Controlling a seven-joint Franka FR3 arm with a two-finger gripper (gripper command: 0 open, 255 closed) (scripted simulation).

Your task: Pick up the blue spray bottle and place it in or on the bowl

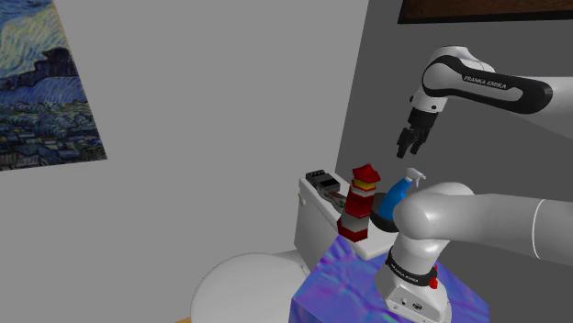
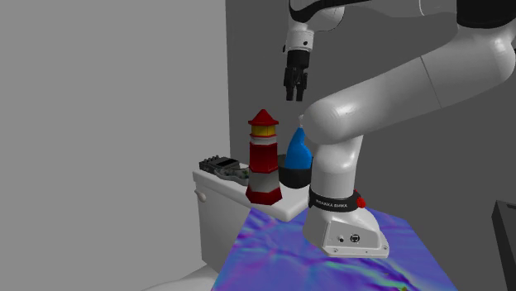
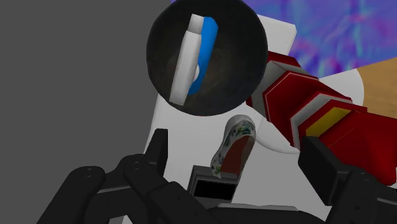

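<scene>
Nearest the shoulder camera, the white arm's base (image 1: 411,286) sits on a stand (image 1: 335,286) skinned in swirling blue and purple. A black band on the base reads FRANKA EMIKA, and the same words run along the upper arm link. Just beyond, on a white toilet tank (image 1: 310,213), a red-and-white lighthouse figure (image 1: 360,204) stands beside a dark round bowl (image 2: 291,176). The spray bottle (image 2: 298,151) rests inside that bowl; it has a rounded bright blue body and a white trigger head. Above the bowl hangs the black gripper (image 1: 408,150), its fingers spread apart with nothing between them. Farther back, a swirling blue night-sky painting (image 1: 41,87) hangs on the grey wall.
</scene>
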